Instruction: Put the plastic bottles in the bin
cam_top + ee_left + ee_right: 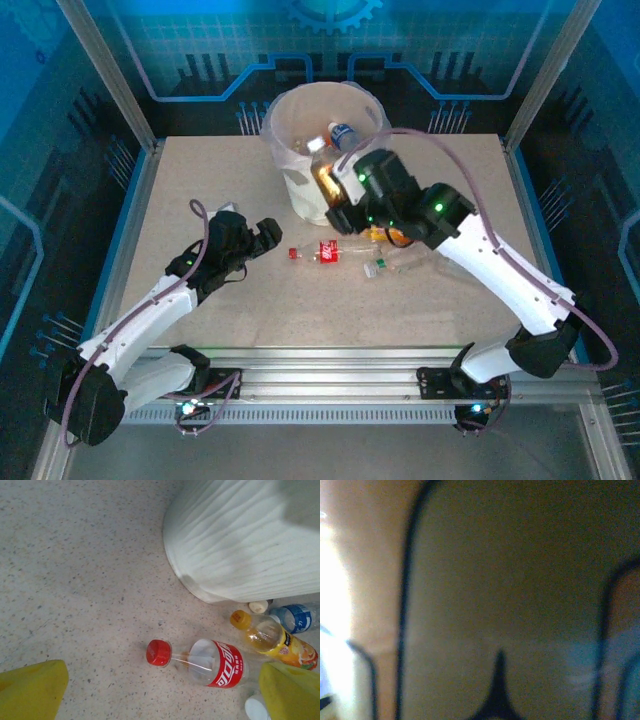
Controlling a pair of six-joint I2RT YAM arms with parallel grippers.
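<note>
My left gripper [266,236] hangs over the tabletop [200,180] with its jaws spread wide and nothing between them. Its wrist camera shows a red-labelled bottle [210,662] lying on its side just ahead. Beyond that, an orange-capped bottle [274,641] and a blue-labelled bottle [295,618] rest at the foot of the bin [240,545]. My right gripper [335,195] sits at the bin's near side, jaws closed on a brown bottle [322,178]. A blue-labelled bottle [343,132] lies inside the bin.
</note>
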